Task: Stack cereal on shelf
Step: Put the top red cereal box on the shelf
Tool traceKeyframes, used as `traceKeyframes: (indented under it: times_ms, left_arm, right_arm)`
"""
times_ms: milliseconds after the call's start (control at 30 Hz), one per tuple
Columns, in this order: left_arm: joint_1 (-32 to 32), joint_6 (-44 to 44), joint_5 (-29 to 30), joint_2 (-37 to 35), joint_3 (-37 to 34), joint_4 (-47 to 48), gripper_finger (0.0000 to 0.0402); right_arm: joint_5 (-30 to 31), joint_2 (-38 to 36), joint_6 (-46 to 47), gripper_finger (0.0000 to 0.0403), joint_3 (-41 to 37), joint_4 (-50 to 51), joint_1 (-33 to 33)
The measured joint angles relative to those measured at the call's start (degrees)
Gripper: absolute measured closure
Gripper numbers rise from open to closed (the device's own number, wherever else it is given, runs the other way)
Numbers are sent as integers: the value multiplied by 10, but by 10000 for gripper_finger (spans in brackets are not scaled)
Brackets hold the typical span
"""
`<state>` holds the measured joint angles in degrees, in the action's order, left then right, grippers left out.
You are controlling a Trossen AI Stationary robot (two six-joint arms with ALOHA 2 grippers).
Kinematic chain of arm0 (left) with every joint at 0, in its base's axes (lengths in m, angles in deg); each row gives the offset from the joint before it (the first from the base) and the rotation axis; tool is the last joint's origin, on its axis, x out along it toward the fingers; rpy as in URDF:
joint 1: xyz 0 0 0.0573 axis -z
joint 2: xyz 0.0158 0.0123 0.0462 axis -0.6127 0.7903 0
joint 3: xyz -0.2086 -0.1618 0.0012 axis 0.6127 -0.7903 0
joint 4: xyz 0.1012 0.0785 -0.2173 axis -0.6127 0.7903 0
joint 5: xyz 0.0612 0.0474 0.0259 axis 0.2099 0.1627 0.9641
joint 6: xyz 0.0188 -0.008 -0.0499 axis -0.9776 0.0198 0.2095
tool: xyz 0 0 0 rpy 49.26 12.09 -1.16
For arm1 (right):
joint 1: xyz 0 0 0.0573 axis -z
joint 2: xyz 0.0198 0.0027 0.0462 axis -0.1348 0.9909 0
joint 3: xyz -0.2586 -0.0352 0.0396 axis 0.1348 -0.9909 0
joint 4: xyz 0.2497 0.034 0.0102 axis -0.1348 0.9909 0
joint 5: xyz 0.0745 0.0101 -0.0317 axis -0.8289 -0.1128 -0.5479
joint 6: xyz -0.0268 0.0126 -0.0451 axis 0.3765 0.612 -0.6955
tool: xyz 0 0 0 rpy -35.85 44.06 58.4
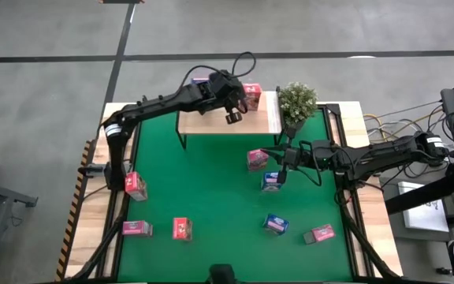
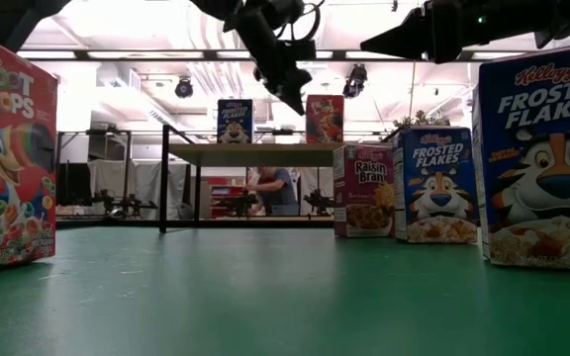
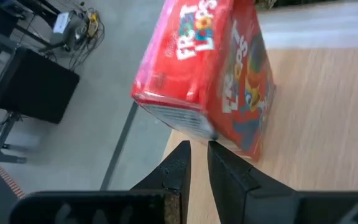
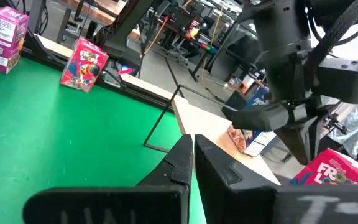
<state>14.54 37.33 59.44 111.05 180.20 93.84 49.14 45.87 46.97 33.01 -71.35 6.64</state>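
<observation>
High view gives me the left gripper (image 1: 234, 116) over the shelf (image 1: 203, 122), just off the red box (image 1: 252, 95) standing at the shelf's far right corner; in my left wrist view the fingers (image 3: 176, 168) sit nearly together with only a thin gap, holding nothing, and that Froot Loops box (image 3: 207, 68) fills the space right ahead of them. A blue box (image 1: 201, 80) stands on the shelf's far edge, partly hidden under the left arm. I see a small potted plant (image 1: 297, 101) just beside the shelf's right end, close to the red box. My right gripper (image 1: 282, 175) hangs over the mat (image 1: 211, 189) with its jaws pressed together and empty, between a pink box (image 1: 257, 159) and a blue one (image 1: 271, 181). Loose on the mat I count a red box (image 1: 135, 184) at the left edge, two more (image 1: 137, 229) (image 1: 182, 229) near the front, another blue box (image 1: 275, 224) and a pink box (image 1: 319, 233) front right
</observation>
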Motion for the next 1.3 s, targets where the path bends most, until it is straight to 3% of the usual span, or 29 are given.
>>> traceKeyframes:
  times_ms: [633, 1000, 1200, 1300]
  left_arm:
    - [4, 42, -58, 20, -1, -61, 364]
    - [13, 65, -56, 19, -1, -8, 364]
    - [24, 73, -148, 20, -1, -14, 364]
    - [26, 72, -152, 20, -1, -42, 364]
  right_arm:
    - [13, 0, 3, 394, 0, 3, 0]
    - [13, 0, 6, 394, 0, 6, 0]
    - [13, 0, 1, 394, 0, 6, 0]
    - [13, 0, -1, 394, 0, 6, 0]
